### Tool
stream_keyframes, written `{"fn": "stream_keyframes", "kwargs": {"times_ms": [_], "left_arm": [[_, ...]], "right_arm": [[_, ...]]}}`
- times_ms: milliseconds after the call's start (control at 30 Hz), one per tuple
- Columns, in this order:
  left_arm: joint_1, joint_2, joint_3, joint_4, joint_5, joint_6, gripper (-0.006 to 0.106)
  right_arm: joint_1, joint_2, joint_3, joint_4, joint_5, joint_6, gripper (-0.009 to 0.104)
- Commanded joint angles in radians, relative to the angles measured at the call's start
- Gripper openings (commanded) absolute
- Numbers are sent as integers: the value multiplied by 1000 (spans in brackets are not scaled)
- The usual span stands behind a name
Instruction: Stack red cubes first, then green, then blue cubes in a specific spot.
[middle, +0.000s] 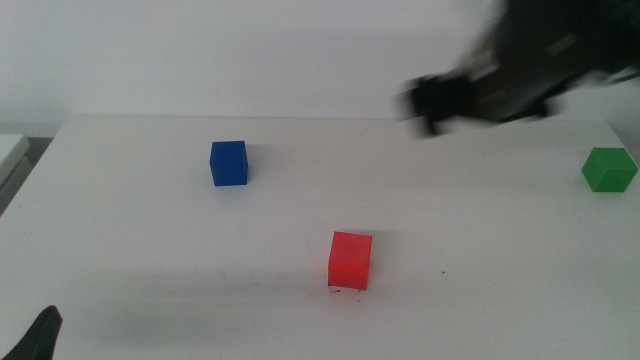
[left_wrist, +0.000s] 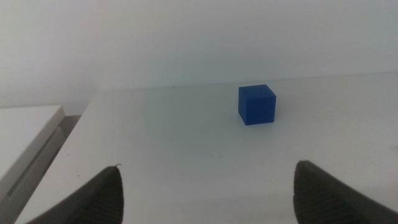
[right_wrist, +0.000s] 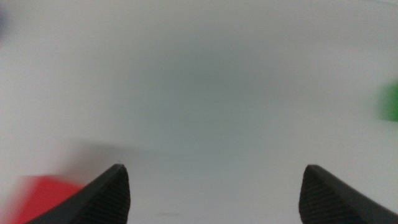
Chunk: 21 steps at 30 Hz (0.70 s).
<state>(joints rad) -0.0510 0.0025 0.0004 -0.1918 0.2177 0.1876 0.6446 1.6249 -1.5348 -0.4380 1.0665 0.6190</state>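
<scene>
above the far table the right gripper (middle: 425, 108) hangs blurred, jaws apart; left gripper (left_wrist: 205, 193) waits, jaws apart.

**Three cubes on a white table**

The white table (middle: 150, 250) carries three small cubes, all well apart. The blue cube (middle: 228, 163) sits toward the far left, the red cube (middle: 350, 259) near the middle with tiny dark scuff marks (middle: 345, 291) at its base, and the green cube (middle: 609, 169) by the right edge.
</scene>
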Motion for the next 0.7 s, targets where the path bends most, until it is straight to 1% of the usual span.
{"fn": "stream_keyframes", "kwargs": {"times_ms": [0, 67, 100, 133, 200, 267, 300, 333, 467, 667], "left_arm": [[1, -2, 0, 0, -12, -2, 94], [1, -2, 0, 0, -12, -2, 94], [1, -2, 0, 0, -12, -2, 94], [1, -2, 0, 0, -12, -2, 94], [1, -2, 0, 0, -12, -2, 94], [1, -2, 0, 0, -12, -5, 94], [1, -2, 0, 0, -12, -5, 94], [1, -2, 0, 0, -12, -5, 94], [1, -2, 0, 0, -12, -3, 94], [1, -2, 0, 0, -12, -3, 94]], "right_arm": [[-147, -27, 6, 15, 68, -181, 84], [-284, -21, -5, 53, 73, -320, 84], [-360, -11, -8, 90, 56, -383, 83], [-435, -1, -9, 139, 37, -427, 83], [-575, 34, -14, 258, -24, -523, 83], [-676, 77, -16, 351, -94, -590, 83], [-718, 102, -16, 383, -124, -619, 83], [-745, 124, -18, 396, -145, -654, 83], [-824, 244, -58, 396, -188, -728, 83], [-867, 398, -206, 406, -138, -752, 82]]}}
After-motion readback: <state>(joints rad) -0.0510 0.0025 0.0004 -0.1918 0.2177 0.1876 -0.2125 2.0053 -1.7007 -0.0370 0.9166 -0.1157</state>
